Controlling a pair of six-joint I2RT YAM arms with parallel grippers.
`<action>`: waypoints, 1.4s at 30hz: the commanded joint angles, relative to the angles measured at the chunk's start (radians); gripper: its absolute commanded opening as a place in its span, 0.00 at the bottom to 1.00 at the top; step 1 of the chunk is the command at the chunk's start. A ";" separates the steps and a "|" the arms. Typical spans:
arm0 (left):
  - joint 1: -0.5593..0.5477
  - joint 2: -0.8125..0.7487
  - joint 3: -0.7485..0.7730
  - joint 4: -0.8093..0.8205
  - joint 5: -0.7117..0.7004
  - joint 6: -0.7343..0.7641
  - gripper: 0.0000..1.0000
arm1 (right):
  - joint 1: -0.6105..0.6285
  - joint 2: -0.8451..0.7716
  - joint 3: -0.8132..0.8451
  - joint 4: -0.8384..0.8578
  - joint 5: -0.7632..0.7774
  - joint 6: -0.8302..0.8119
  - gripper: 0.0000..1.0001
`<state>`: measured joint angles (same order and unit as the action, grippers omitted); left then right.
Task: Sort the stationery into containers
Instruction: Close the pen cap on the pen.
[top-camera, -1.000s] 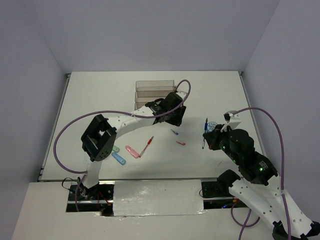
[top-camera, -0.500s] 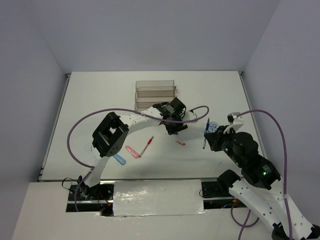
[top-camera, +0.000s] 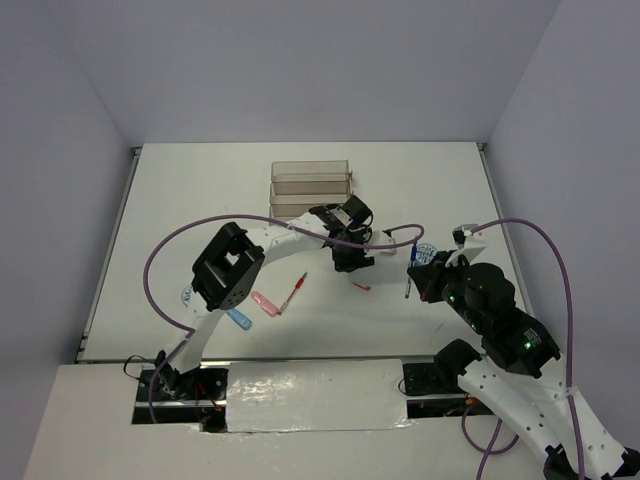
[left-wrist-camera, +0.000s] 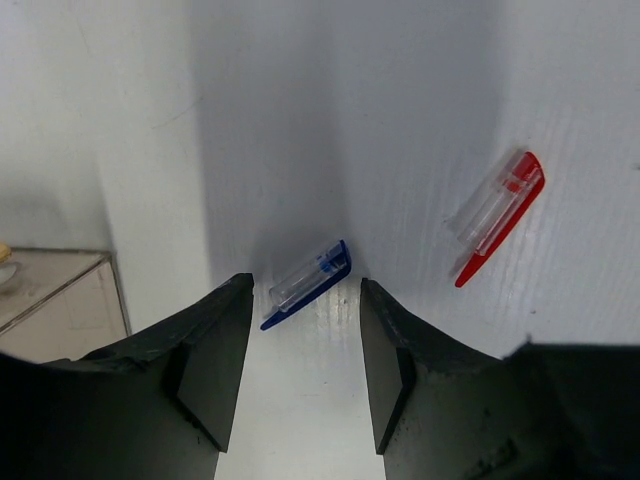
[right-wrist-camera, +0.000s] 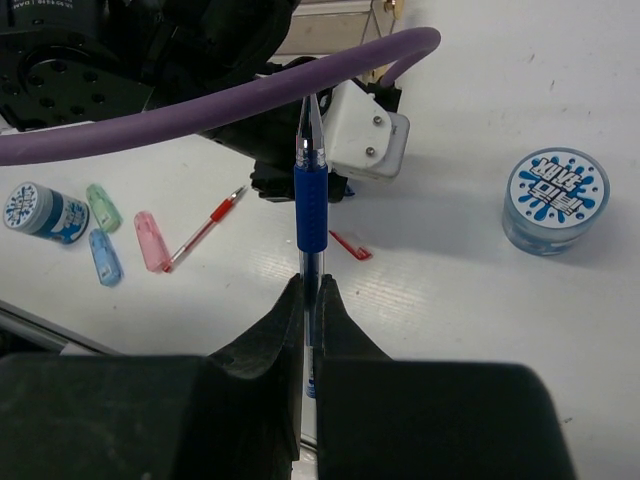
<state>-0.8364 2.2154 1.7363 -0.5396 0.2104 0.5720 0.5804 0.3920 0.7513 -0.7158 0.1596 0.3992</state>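
My left gripper (left-wrist-camera: 303, 298) is open and low over the table, its jaws on either side of a small blue cap (left-wrist-camera: 305, 282) that lies at their tips. A red cap (left-wrist-camera: 497, 216) lies to its right. In the top view this gripper (top-camera: 352, 264) sits just in front of the clear containers (top-camera: 310, 185). My right gripper (right-wrist-camera: 310, 285) is shut on a blue pen (right-wrist-camera: 310, 195), held upright above the table; it shows in the top view (top-camera: 409, 276). A blue patterned roll (right-wrist-camera: 552, 199) stands to the right of the pen.
At the left lie a second blue roll (right-wrist-camera: 40, 211), a green capsule (right-wrist-camera: 100, 206), a blue capsule (right-wrist-camera: 103, 257), a pink capsule (right-wrist-camera: 152, 240) and a red pen (right-wrist-camera: 205, 229). The left arm's purple cable (right-wrist-camera: 220, 110) crosses in front of the right gripper.
My left gripper has come away from the containers, towards me, and down around the blue cap. My right gripper has shifted slightly with the blue pen.
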 joint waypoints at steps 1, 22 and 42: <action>-0.007 0.018 0.011 -0.042 0.075 0.065 0.59 | 0.009 0.011 0.010 0.041 -0.005 -0.013 0.00; 0.005 0.135 0.126 -0.210 0.106 0.089 0.09 | 0.009 -0.007 0.003 0.049 -0.023 -0.019 0.00; 0.066 -0.233 -0.150 0.205 -0.012 -0.378 0.00 | 0.009 -0.015 0.005 0.047 -0.012 -0.010 0.00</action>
<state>-0.7746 2.1048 1.5986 -0.4751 0.2333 0.3309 0.5804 0.3859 0.7513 -0.7101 0.1421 0.3954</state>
